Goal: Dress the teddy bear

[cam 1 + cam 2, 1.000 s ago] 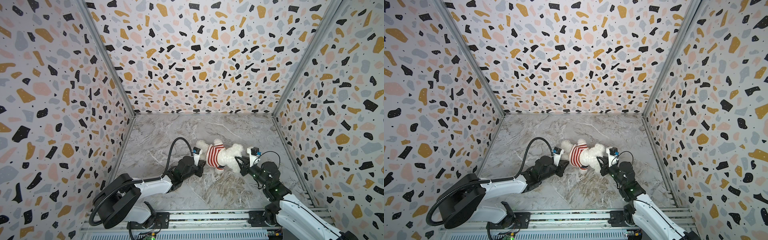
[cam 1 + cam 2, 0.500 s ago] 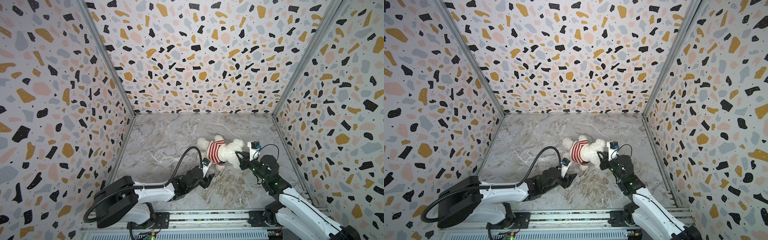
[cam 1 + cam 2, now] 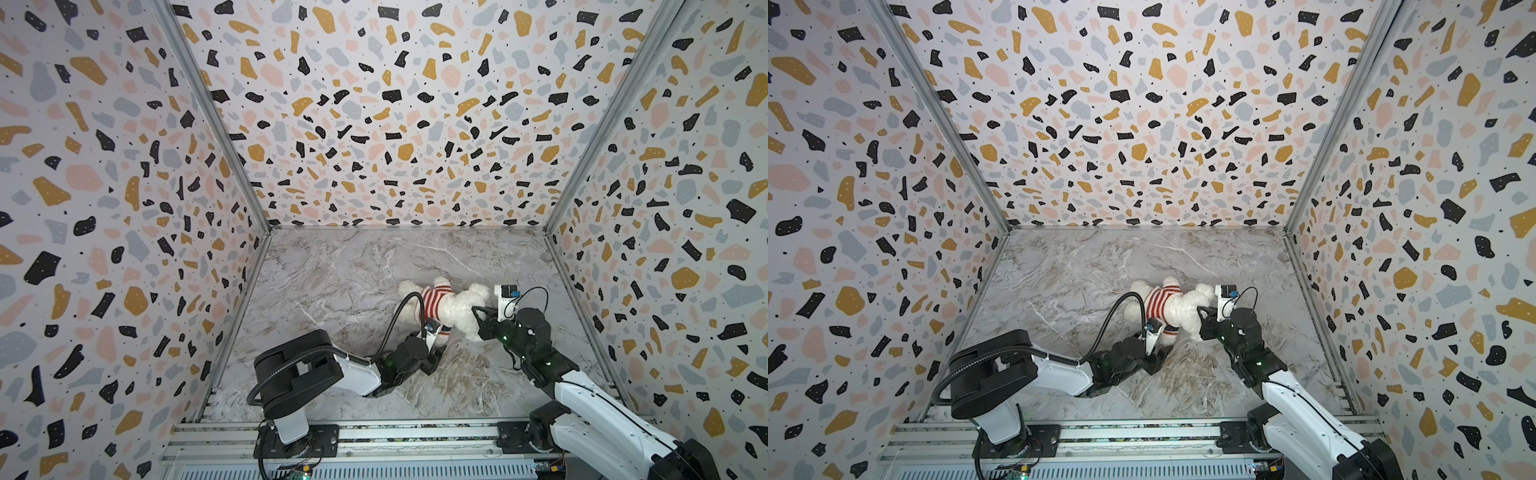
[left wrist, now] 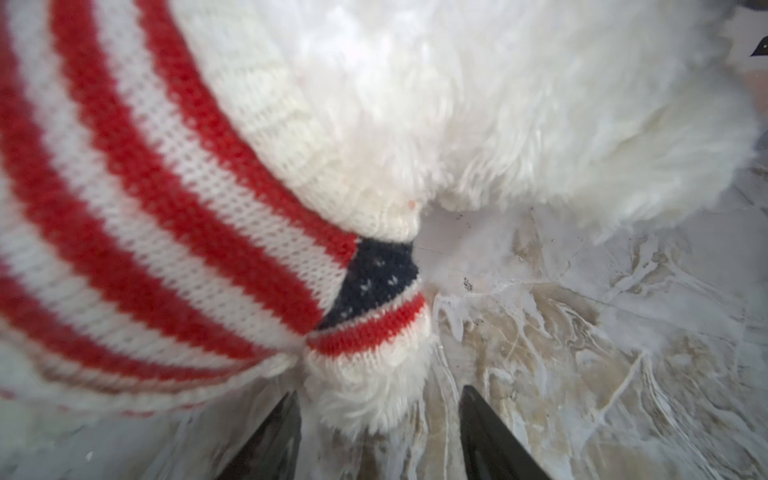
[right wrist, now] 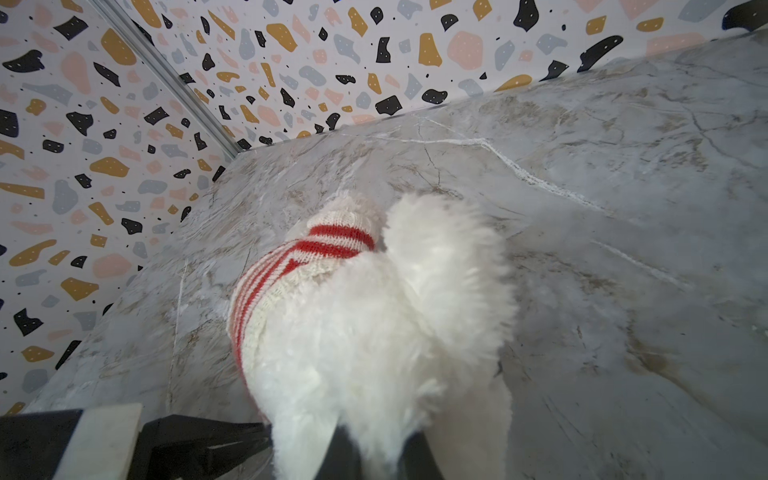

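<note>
Top views: teddy bear (image 3: 461, 307), head rightward

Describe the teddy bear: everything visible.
The teddy bear is fluffy white plush, lying on the marble-patterned table in a knitted sweater, red and white stripes with a navy patch. The right hand is shut on fur at its head; the open left hand straddles a paw poking from a sleeve.
</note>
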{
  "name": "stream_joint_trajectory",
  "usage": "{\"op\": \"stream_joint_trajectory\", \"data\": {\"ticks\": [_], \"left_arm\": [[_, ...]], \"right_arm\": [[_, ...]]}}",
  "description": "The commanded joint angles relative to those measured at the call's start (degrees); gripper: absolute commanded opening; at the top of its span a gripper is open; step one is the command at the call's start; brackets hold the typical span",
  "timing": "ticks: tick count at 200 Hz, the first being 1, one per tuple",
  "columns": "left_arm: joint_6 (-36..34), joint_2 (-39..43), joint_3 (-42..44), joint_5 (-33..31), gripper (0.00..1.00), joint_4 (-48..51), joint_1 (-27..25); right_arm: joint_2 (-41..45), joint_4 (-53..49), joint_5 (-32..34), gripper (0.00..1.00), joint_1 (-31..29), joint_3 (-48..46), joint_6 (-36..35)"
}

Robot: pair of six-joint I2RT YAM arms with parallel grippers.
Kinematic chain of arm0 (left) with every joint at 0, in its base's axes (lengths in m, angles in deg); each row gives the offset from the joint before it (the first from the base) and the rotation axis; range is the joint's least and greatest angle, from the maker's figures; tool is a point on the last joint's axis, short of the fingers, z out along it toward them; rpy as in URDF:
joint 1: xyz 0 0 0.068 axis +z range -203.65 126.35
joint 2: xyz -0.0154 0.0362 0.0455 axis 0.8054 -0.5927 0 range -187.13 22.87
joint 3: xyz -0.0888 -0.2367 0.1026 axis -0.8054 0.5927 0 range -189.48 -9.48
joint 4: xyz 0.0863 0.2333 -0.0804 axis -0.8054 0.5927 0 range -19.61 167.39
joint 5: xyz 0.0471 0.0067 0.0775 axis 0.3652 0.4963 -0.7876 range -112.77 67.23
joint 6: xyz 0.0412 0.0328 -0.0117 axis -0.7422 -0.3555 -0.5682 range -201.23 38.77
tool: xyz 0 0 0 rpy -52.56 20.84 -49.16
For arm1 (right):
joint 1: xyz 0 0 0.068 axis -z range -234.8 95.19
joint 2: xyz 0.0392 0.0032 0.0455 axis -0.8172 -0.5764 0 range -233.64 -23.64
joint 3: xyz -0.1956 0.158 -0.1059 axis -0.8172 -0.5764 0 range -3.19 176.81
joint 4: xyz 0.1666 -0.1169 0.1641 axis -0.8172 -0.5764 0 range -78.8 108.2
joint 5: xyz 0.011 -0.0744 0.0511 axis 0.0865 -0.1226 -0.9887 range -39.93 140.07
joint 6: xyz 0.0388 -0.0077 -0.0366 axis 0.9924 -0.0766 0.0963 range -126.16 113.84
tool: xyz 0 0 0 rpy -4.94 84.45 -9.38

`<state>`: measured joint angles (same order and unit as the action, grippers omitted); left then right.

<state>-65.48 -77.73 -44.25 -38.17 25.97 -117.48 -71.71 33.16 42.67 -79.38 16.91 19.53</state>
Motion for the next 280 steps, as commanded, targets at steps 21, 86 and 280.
{"op": "stream_joint_trajectory", "data": {"ticks": [21, 86, 280], "left_arm": [[1.15, -4.82, -2.97, -2.44, 0.54, -6.96, -0.28], [0.91, -7.73, -4.51, -3.6, 0.38, -7.77, -0.25], [0.16, 12.52, -0.57, 9.82, 0.0, 7.56, 0.05]], "right_arm": [[0.62, 0.62, 1.58, 0.0, 0.24, 2.49, 1.62], [0.62, 1.11, 2.65, 0.0, 0.24, 2.09, 2.7], [7.35, -1.15, 2.1, 0.73, 0.66, 0.39, -2.78]]}}
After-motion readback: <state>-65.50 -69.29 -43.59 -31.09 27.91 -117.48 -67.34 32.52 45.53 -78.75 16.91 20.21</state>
